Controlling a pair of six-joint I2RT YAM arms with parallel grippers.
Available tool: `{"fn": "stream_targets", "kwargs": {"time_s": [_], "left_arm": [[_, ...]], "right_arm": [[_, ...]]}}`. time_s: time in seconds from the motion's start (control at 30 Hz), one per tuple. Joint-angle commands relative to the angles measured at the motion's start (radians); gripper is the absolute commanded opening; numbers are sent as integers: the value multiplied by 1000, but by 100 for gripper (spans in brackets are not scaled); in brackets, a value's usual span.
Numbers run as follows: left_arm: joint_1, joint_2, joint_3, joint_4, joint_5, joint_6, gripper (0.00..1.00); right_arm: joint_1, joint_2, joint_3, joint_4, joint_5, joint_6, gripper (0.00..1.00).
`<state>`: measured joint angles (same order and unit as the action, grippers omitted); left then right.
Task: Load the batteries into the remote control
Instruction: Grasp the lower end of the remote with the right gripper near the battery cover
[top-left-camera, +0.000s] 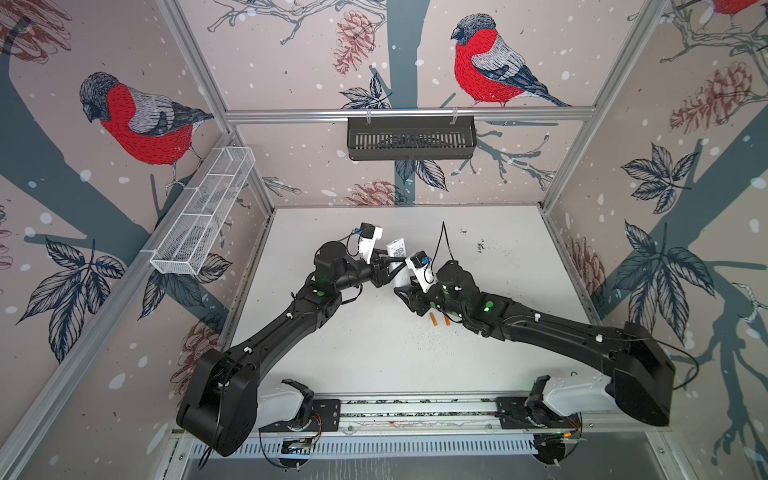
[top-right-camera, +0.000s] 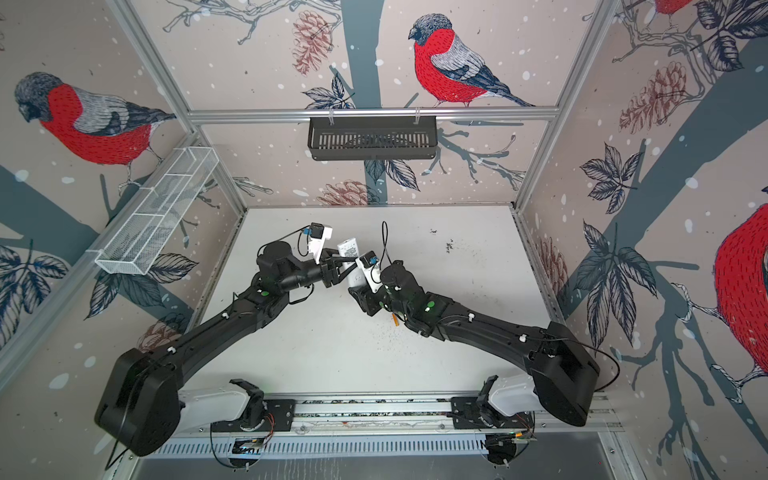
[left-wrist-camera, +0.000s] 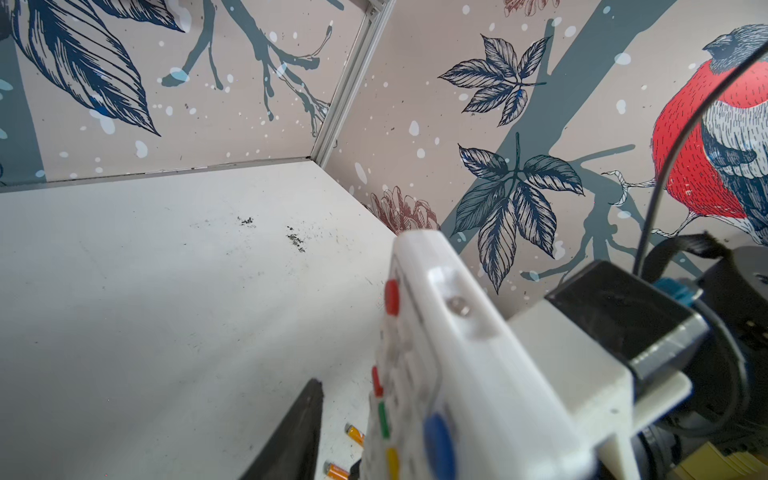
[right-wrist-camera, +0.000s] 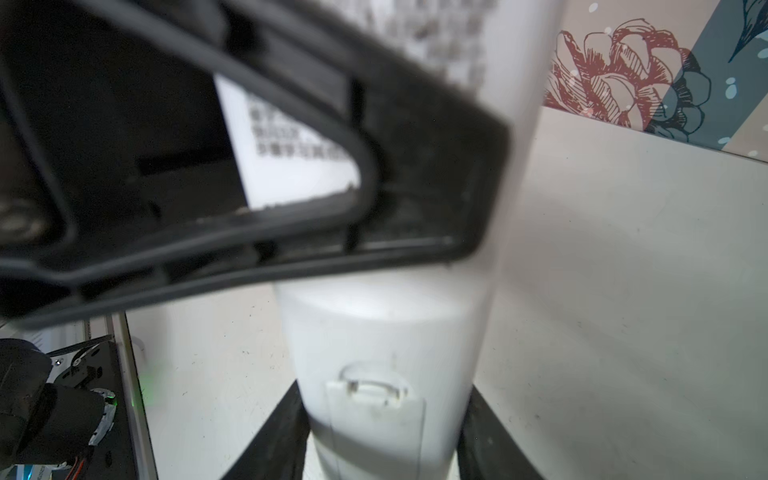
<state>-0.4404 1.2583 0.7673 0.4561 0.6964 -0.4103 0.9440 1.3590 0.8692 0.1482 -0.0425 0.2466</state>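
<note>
Bench (top-left-camera: 374, 353): white, scuffed, carries only the loose cells. Both of my arms meet above its middle.

Remote control (top-left-camera: 395, 249): held off the bench, tilted, printed back facing up in both top views. It is not resting on anything.

Right gripper (right-wrist-camera: 382, 440): clamped on the remote control's lower end, one jaw on each long edge, just beside the battery cover (right-wrist-camera: 376, 411). The cover looks shut and latched.

Left gripper (top-left-camera: 392, 264): jaws at middling width, straddling the upper body. It is not yet gripping: the left wrist view shows one finger (left-wrist-camera: 291, 436) apart from the button face, with bench between them.

Batteries (top-left-camera: 433, 320): two orange cells lying on the bench beneath my right arm, near each other, untouched.

Judgement: the step is a second hold, probably so that the cover end can be freed. I should close squarely on the two flat faces, well above the cover. The right grip should not release until the left is firm, as smooth plastic may slip.
</note>
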Motion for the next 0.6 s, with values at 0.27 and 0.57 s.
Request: {"fn": "stream_targets", "kwargs": {"time_s": [0.27,0.57], "left_arm": [[2,3,5,-13,-26,19,19],[9,-15,-89,108,-119,-61,0]], "right_arm": [[4,-16,1,-11,12,-33,55],[-73,-55,-58,37,-118,43,87]]}}
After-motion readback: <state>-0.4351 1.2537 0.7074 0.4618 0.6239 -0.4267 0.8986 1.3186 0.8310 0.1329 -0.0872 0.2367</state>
